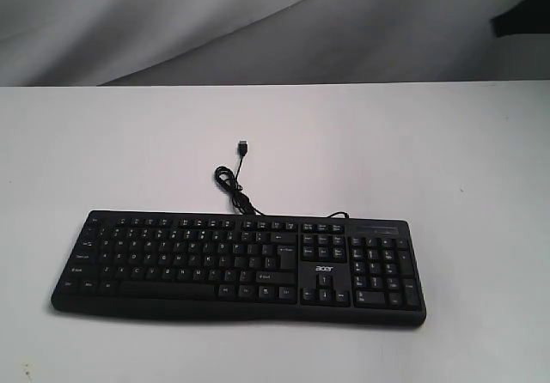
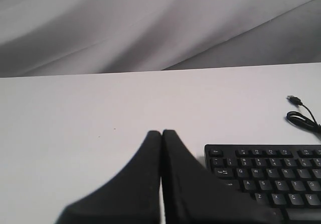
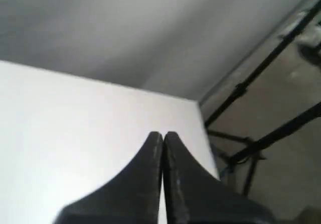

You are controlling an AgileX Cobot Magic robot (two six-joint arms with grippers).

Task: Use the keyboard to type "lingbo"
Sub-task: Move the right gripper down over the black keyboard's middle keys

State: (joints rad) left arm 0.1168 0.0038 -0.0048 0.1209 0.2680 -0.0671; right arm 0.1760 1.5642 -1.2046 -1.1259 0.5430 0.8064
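Note:
The black keyboard [image 1: 241,267] with white legends and an acer logo lies flat on the white table [image 1: 447,160], near its front. Its thin black USB cable [image 1: 234,181] coils behind it, plug free. Only part of my right arm shows in the exterior view. In the left wrist view my left gripper [image 2: 161,132] is shut with nothing held, above bare table beside the keyboard's [image 2: 266,181] Esc and Tab corner. In the right wrist view my right gripper [image 3: 163,133] is shut and empty, over bare table near a far corner; no keyboard shows there.
Grey cloth [image 1: 258,22] hangs behind the table. Past the table edge [image 3: 203,128] in the right wrist view stand black stand legs [image 3: 261,143] on the floor. Part of my right arm shows at the exterior view's top right.

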